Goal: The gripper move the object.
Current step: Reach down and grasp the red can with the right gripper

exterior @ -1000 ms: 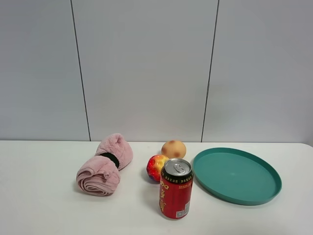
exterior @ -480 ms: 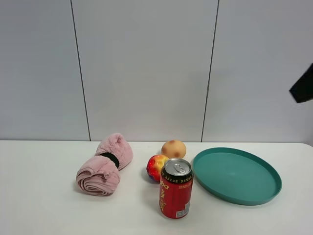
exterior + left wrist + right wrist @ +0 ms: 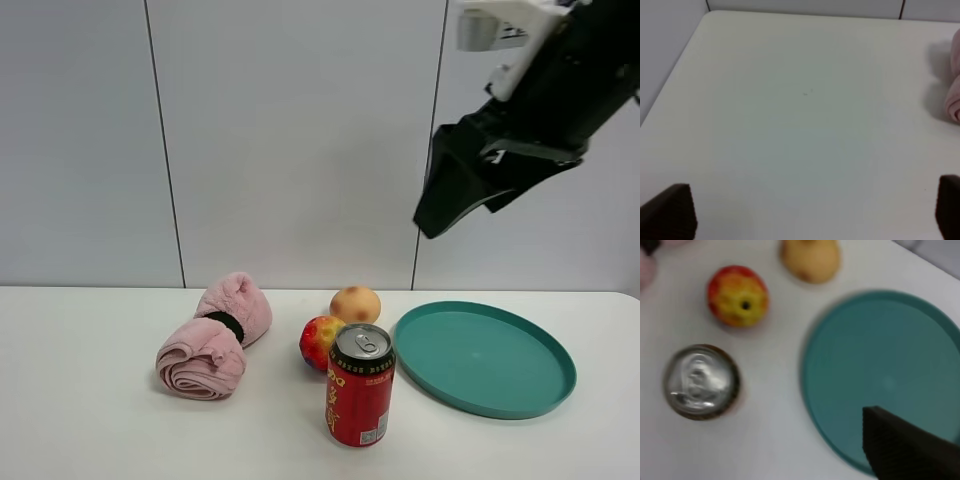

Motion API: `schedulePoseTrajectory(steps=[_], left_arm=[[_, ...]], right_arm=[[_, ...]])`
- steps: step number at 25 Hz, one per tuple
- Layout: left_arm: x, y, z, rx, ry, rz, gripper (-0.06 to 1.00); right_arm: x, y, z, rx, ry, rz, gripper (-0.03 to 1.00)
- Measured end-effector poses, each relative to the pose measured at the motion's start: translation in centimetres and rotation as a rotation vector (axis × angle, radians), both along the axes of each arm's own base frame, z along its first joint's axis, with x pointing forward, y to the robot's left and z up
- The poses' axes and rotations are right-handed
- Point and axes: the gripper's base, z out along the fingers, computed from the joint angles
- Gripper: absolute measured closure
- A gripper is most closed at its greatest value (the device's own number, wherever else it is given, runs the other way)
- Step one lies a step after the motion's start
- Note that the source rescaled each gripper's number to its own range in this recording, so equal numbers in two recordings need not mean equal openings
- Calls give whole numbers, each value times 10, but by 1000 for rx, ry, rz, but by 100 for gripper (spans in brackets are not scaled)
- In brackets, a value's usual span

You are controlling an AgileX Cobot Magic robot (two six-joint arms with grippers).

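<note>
White surface (image 3: 90, 420) carries a teal plate (image 3: 490, 360); the right claw (image 3: 440, 205) hangs high above, open or closed I cannot tell; the red can (image 3: 360, 388) stands upright beside the plate, probably smooth and thin-walled, best pinched mid-body.

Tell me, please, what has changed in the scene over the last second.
The right gripper has swung in from the upper right and now hangs high above the teal plate. It has not taken hold of anything. The red can, the red-yellow fruit, the tan fruit, the pink towel and the plate stayed where they were.
</note>
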Motion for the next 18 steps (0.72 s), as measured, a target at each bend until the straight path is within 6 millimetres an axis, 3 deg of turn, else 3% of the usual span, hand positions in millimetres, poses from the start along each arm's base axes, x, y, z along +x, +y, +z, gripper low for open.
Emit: schedulePoseTrajectory(steps=[2, 5, 10, 18], left_arm=[[0, 0, 0, 0, 0, 0, -6], [0, 0, 0, 0, 0, 0, -6], [0, 0, 0, 0, 0, 0, -6], [0, 0, 0, 0, 0, 0, -6]], right_arm=[[2, 17, -11, -26, 6, 51, 1], [5, 35, -31, -52, 38, 51, -3], [24, 50, -57, -47, 82, -111, -3], [31, 70, -87, -120, 138, -128, -3]])
